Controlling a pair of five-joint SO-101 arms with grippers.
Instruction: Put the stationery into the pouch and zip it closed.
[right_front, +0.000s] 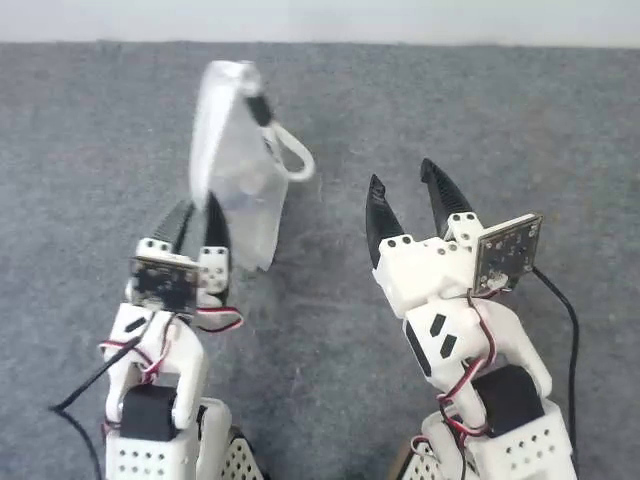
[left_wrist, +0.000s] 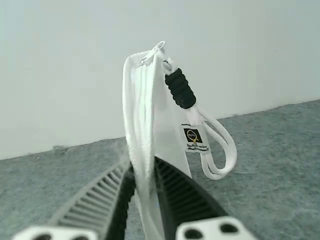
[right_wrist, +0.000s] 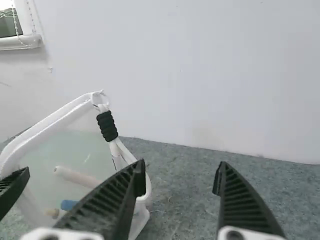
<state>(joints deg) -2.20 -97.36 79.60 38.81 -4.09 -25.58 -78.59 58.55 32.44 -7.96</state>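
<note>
The right gripper (right_wrist: 181, 167) had its two black ribbed fingers (right_wrist: 112, 200) spread well apart, with nothing between them. Just beyond one finger the clear pouch (right_wrist: 55, 150) was upright, its white zipper edge (right_wrist: 45, 122) uppermost and a black-wrapped pull cord (right_wrist: 106, 126) hanging from one end. Inside lay a white stick (right_wrist: 75, 176) and a blue piece (right_wrist: 70, 204). Grey carpet (right_wrist: 200, 165) met a white wall (right_wrist: 200, 65) behind.
</note>
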